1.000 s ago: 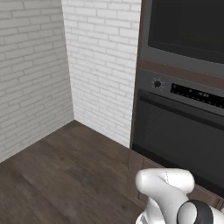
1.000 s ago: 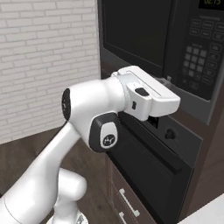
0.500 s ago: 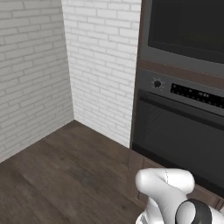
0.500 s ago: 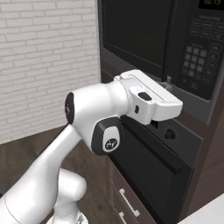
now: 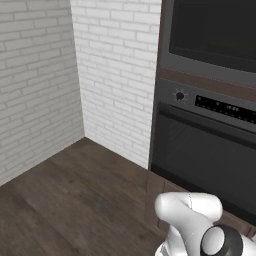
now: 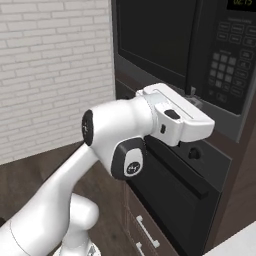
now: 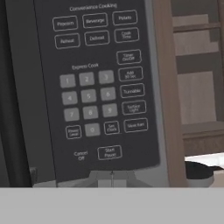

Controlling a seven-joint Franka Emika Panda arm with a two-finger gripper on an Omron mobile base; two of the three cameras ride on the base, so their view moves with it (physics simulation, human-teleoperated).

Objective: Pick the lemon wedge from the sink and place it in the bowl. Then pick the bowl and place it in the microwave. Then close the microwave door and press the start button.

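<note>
The microwave [image 6: 210, 55] is built in above an oven, and its black microwave door [image 6: 155, 35] [image 5: 215, 25] lies flat against the front, closed. The keypad [image 7: 100, 87] stands close ahead in the hand view, with the start button [image 7: 109, 152] in its bottom row. My gripper [image 7: 111, 178] [image 6: 192, 93] is shut with nothing in it. Its tips point at the panel's lower edge, just below the start button and a little short of it. The lemon wedge, the bowl and the sink are out of view.
Below the microwave is the oven [image 5: 200, 150] [image 6: 170, 195] with a round knob [image 5: 180, 95] and a display strip. Drawers with handles [image 6: 145, 232] sit under it. A white brick wall [image 5: 110, 75] forms the left corner above the dark wooden floor [image 5: 75, 200]. A brown cabinet side [image 7: 168, 87] borders the keypad.
My hand and forearm have edged a little to the right and down, closer to the microwave's keypad. The gripper has stayed shut and the door closed.
</note>
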